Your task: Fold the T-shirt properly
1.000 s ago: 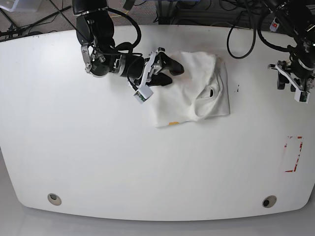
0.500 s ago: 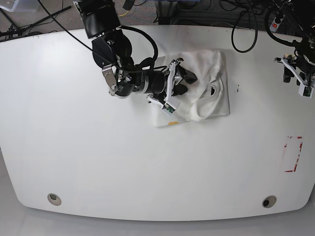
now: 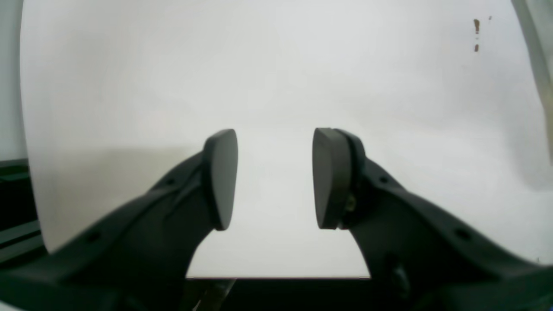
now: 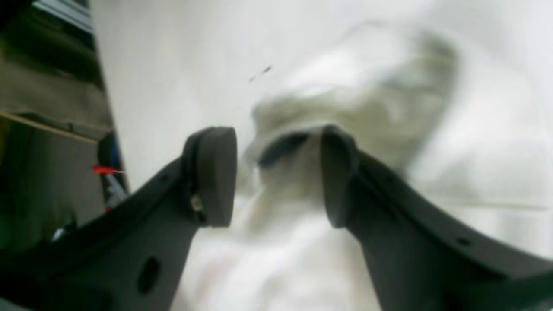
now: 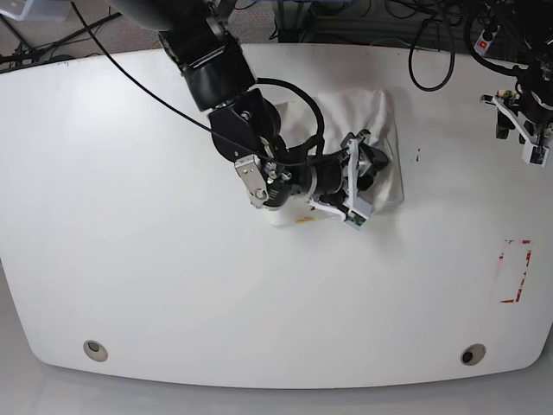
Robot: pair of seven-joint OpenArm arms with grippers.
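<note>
One white T-shirt (image 5: 373,130) lies folded in a bundle at the far middle of the counter (image 5: 173,294), a dark neck opening showing in my wrist view (blurred). My right hand (image 5: 367,169) reaches over it, pads spread apart above the cloth, gripping nothing. My left hand (image 3: 274,179) hovers well apart near the counter's far edge, also spread and empty.

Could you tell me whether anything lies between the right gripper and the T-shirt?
Nothing visible does. The right gripper hangs open directly over the T-shirt, with only white cloth showing between its fingers.
</note>
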